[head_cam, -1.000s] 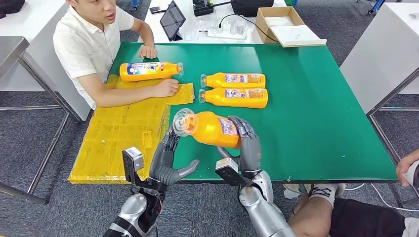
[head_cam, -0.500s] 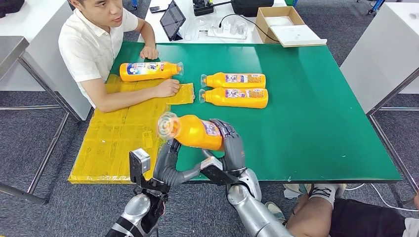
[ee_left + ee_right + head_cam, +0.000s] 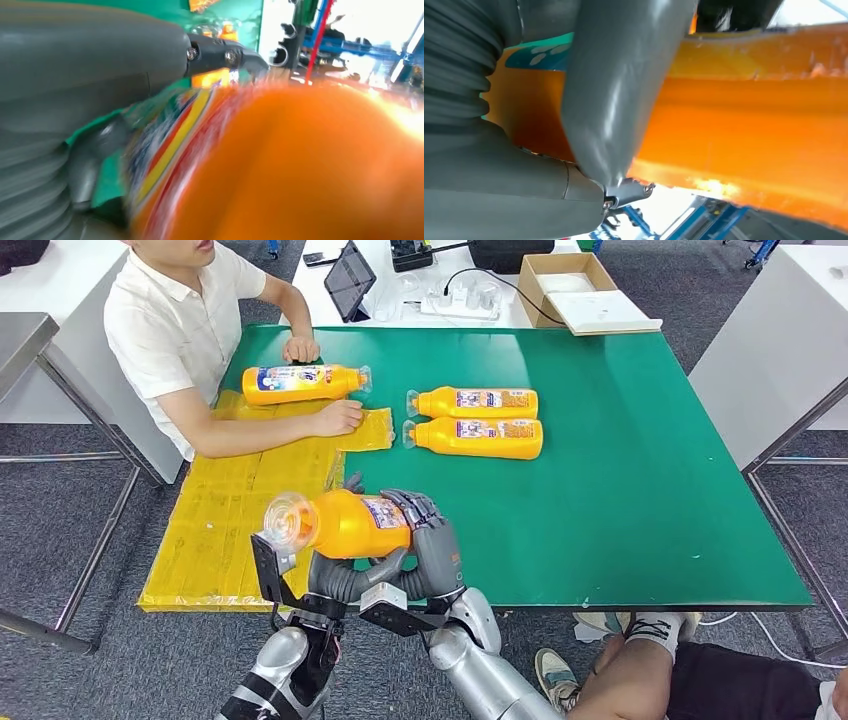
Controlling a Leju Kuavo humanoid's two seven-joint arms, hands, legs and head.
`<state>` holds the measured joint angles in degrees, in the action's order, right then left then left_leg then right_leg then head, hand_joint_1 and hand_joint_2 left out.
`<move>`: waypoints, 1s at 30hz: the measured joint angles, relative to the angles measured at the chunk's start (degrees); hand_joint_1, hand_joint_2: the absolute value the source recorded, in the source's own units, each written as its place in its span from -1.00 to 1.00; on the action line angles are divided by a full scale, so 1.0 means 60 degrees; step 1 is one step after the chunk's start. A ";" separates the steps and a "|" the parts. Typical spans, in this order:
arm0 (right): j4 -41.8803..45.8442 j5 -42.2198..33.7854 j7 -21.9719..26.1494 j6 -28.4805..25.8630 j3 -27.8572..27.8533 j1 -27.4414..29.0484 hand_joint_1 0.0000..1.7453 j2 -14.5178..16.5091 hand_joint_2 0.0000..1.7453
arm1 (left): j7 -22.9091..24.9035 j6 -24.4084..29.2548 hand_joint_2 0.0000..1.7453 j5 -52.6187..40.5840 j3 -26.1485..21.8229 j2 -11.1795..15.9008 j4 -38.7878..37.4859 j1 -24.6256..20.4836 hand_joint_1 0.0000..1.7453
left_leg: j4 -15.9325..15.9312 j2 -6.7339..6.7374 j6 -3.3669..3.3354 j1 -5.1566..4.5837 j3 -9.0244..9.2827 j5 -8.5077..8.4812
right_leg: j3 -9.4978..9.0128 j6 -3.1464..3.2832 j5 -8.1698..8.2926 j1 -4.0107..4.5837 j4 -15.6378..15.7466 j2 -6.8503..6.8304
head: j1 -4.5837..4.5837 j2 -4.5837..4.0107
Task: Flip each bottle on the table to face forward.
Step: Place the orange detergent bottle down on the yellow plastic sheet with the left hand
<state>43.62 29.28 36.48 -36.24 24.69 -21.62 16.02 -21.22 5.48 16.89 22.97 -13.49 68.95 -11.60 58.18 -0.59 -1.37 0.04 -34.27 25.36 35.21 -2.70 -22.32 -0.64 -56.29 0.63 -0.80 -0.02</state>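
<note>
bottle (image 3: pixel 345 523) was gripped by the right hand (image 3: pixel 425 540) at the bench (image 3: pixel 640 490) near edge; the left hand (image 3: pixel 340 575) beneath was largely hidden, its grip unclear.

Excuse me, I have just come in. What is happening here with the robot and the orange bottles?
The robot holds one orange bottle in the air near the front edge of the green table. Its right hand grips the bottle's body, and its left hand is beneath it. Two more bottles lie side by side further back. A person sits at the table's left, one hand beside a fourth bottle.
</note>
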 joint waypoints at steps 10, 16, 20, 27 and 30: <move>-0.0207 -0.0655 0.0171 0.0133 0.0622 -0.0072 1.00 0.0351 1.00 | -0.0268 -0.0240 1.00 0.1303 -0.0059 -0.0126 0.0350 0.0122 1.00 | 0.0000 0.0006 0.0001 0.0003 0.0001 0.0000 | 0.0006 0.0001 0.0000 0.0002 -0.0001 0.0002 | 0.0002 0.0000; -0.0541 -0.0946 0.0189 0.0408 0.0932 -0.0228 1.00 0.0496 1.00 | -0.0463 -0.0217 1.00 0.1488 -0.0220 -0.0127 0.0669 0.0329 1.00 | 0.0000 0.0006 0.0001 0.0002 0.0001 -0.0001 | 0.0007 0.0001 0.0000 0.0001 0.0000 0.0002 | 0.0002 0.0000; -0.0694 -0.1009 0.0189 0.0520 0.1047 -0.0293 1.00 0.0554 1.00 | -0.0535 -0.0214 1.00 0.1517 -0.0321 -0.0127 0.0739 0.0409 1.00 | 0.0000 0.0005 0.0001 0.0002 0.0001 0.0000 | 0.0007 0.0001 0.0000 0.0001 0.0000 0.0002 | 0.0002 0.0000; -0.0900 -0.1148 0.0040 0.0681 0.1301 -0.0352 -1.00 0.0579 -1.00 | -0.0837 0.0100 1.00 0.1357 -0.0392 -0.0127 0.0872 0.0534 1.00 | 0.0000 0.0008 0.0001 0.0002 0.0000 0.0000 | 0.0010 0.0001 -0.0001 0.0002 0.0000 0.0002 | 0.0003 0.0000; -0.0965 -0.1287 -0.0057 0.0678 0.1382 -0.0354 -1.00 0.0580 -1.00 | -0.0995 0.0362 1.00 0.1172 -0.0395 -0.0127 0.0953 0.0613 1.00 | 0.0000 0.0009 0.0001 0.0002 0.0000 0.0000 | 0.0011 0.0001 -0.0001 0.0002 0.0000 0.0002 | 0.0002 0.0000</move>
<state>37.82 21.56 36.14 -32.17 32.98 -23.74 19.50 -27.19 7.65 23.92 20.59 -14.25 74.67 -7.92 58.18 -0.54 -1.37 0.05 -34.26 25.36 35.27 -2.69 -22.32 -0.63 -56.28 0.64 -0.79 -0.02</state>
